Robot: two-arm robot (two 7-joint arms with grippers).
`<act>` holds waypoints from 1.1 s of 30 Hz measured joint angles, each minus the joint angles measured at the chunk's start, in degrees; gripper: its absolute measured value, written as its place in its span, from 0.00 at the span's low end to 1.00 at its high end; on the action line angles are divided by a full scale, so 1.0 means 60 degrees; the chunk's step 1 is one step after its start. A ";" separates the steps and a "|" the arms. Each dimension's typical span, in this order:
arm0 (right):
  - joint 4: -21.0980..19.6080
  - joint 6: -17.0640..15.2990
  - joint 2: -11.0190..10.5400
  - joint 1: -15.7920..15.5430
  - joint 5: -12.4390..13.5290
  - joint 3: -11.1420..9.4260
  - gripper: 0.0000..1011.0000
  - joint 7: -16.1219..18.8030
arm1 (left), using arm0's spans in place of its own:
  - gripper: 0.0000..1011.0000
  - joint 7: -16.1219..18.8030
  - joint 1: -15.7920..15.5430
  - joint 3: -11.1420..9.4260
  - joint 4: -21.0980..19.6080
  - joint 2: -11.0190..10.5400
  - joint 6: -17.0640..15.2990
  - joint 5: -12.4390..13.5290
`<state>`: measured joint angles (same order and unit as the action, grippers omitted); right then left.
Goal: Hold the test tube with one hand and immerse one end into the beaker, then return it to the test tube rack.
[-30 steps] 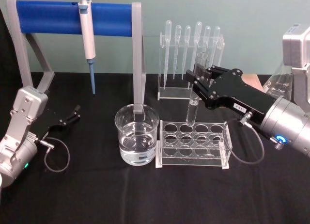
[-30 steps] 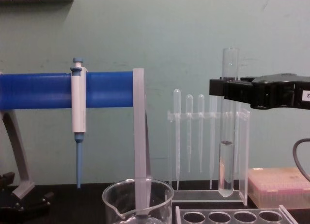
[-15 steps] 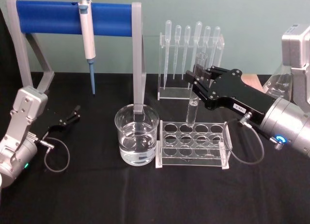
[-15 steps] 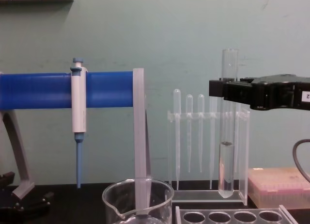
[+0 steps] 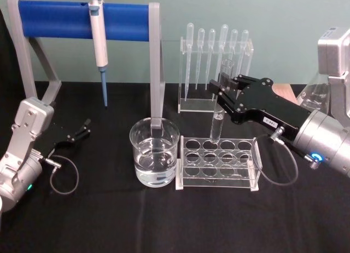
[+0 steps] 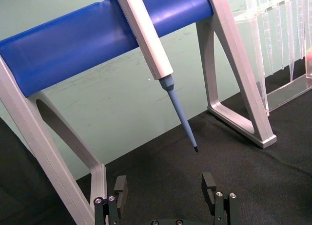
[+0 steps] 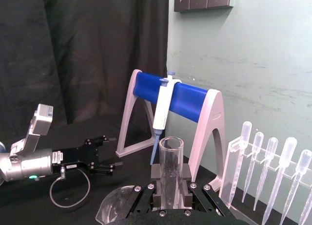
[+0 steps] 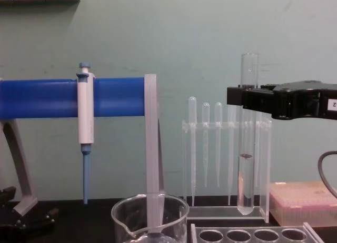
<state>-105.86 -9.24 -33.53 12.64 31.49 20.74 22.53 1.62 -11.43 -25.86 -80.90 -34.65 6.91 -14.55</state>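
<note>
The right gripper (image 5: 220,93) is clamped on the tube (image 5: 216,127), one finger (image 7: 186,175) on each side near its top (upright, part-filled). Its round end hangs just above the rack (image 5: 255,163), at 3 o'clock from the beaker (image 5: 155,151). The left gripper (image 5: 76,133) rests spread open at 9 o'clock.

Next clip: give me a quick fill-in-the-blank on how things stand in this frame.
1. The right hand holds the test tube ___.
2. The tube's closed end hangs above the ___.
3. The beaker stands on the tube's ___ side.
4. The left hand, parked far left, has its fingers ___.
Missing words: upright; rack; left; open.
</note>
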 joint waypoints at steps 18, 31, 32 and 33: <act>0.0000 -0.0001 0.0000 0.0000 -0.0001 0.0000 0.22 0.0004 | 0.99 0.0000 0.0000 -0.0001 0.0000 0.0000 0.0000 0.0000; 0.0000 0.0000 0.0000 0.0000 -0.0001 0.0000 0.22 0.0004 | 0.99 -0.0001 0.0000 0.0000 0.0000 0.0000 0.0000 0.0000; 0.0000 0.0000 0.0000 0.0000 -0.0001 0.0000 0.22 0.0004 | 0.99 0.0000 0.0000 0.0000 0.0000 0.0000 0.0000 0.0000; 0.0000 0.0000 0.0000 -0.0001 -0.0001 -0.0001 0.22 0.0004 | 0.99 0.0000 0.0000 0.0000 0.0000 0.0000 0.0000 0.0000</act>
<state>-105.86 -9.24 -33.53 12.64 31.48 20.74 22.55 1.62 -11.43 -25.86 -80.90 -34.65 6.91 -14.55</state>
